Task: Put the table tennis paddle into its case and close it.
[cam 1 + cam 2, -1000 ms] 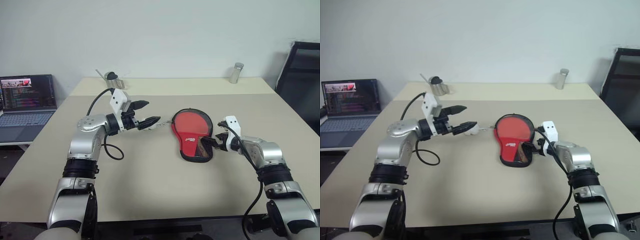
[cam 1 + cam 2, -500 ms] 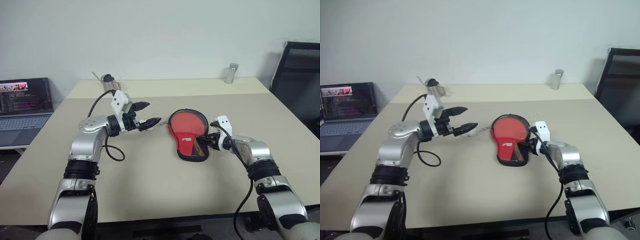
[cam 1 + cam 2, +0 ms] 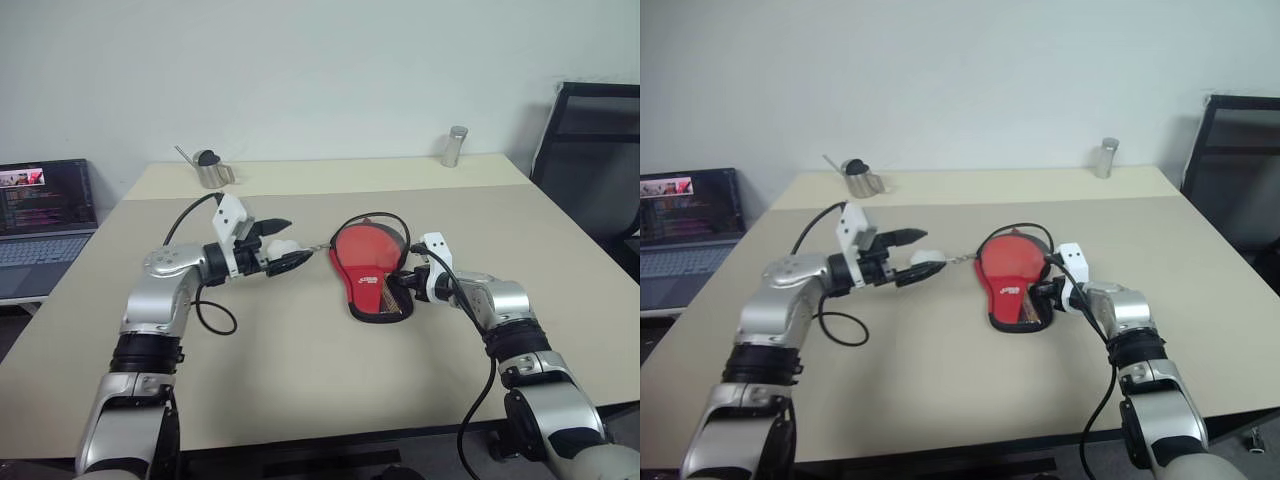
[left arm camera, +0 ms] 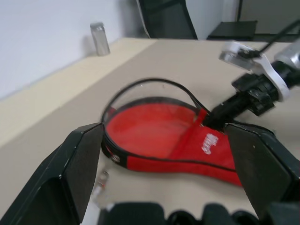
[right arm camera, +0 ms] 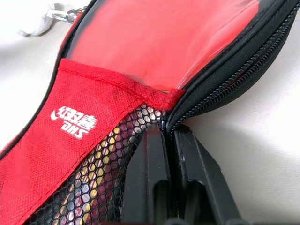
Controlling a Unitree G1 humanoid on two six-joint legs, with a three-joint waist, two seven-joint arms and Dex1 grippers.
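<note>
The case [image 3: 368, 276] lies flat near the middle of the counter [image 3: 300, 370], red logo side up, with its zipper edge gaping around the round end. The right gripper [image 3: 402, 291] sits at the case's narrow handle end, its two black fingers [image 5: 150, 173] pressed together on the zipper seam beside the mesh pocket. The left gripper [image 3: 283, 247] hovers just beside the round end of the case, apart from it, its fingers [image 4: 70, 178] spread wide and holding nothing. A small white cord tag [image 3: 318, 247] lies between that gripper and the case. A red face shows inside the opened case; whether it is the table tennis paddle or the lining is hard to tell, though a handle can be made out through the mesh pocket.
</note>
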